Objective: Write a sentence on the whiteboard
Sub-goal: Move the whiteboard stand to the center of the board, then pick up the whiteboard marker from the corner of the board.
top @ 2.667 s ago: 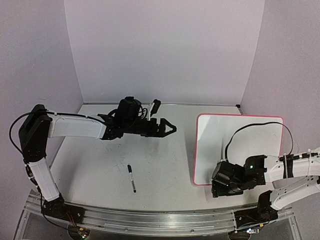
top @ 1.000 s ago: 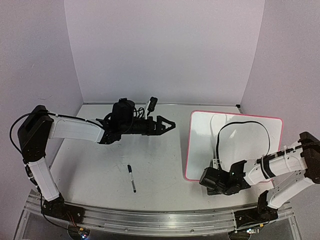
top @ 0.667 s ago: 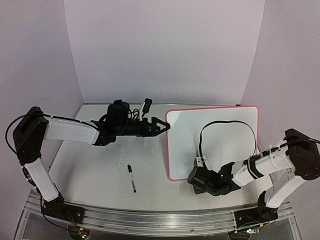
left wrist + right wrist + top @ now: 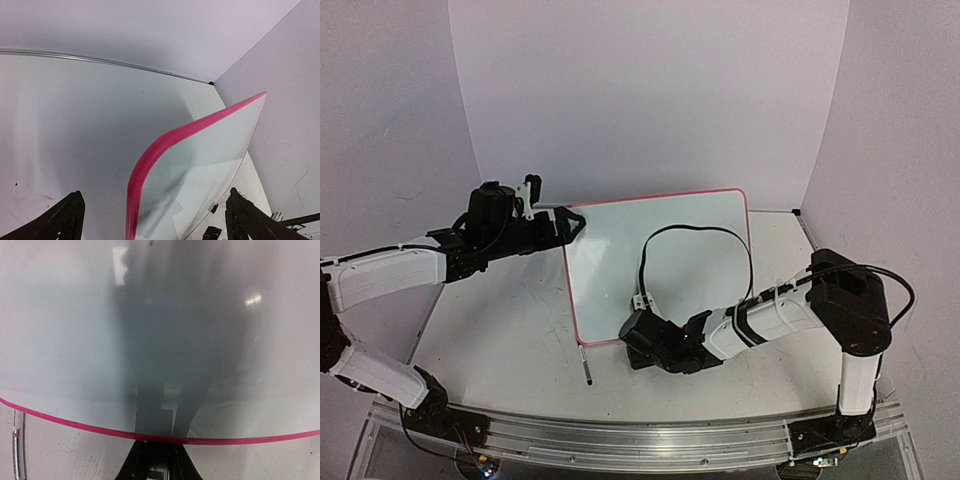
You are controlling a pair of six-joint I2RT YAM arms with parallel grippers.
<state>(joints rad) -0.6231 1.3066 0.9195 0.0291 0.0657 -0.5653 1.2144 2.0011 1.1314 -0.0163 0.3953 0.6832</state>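
The left gripper (image 4: 152, 200) has its jaws spread wide and holds nothing. The far-left corner of the whiteboard (image 4: 610, 270) sits in the gap between its 2 fingers, and in the left wrist view the pink rim (image 4: 150, 155) curves up between them. I cannot tell from these views whether either finger touches that rim.

The right gripper (image 4: 155, 450) is closed on the board's near edge, a little right of the near-left corner. Its 2 fingers meet at the rim in the right wrist view.

The board lies at the middle of the table (image 4: 500, 320), its long axis running left to right with the right end swung slightly far. The left wrist view suggests that its far edge is tilted up off the surface.

The pen (image 4: 586, 368) lies on the table at the near-left corner of the board, its long axis running near to far. Its far end is touching or just under the rim.

I judge that writing needs that pen in a free gripper. The right gripper is just beside it but is busy with the board, while the open left gripper is at the opposite, far corner. It would have to come toward the near side along the board's left edge to reach the pen.
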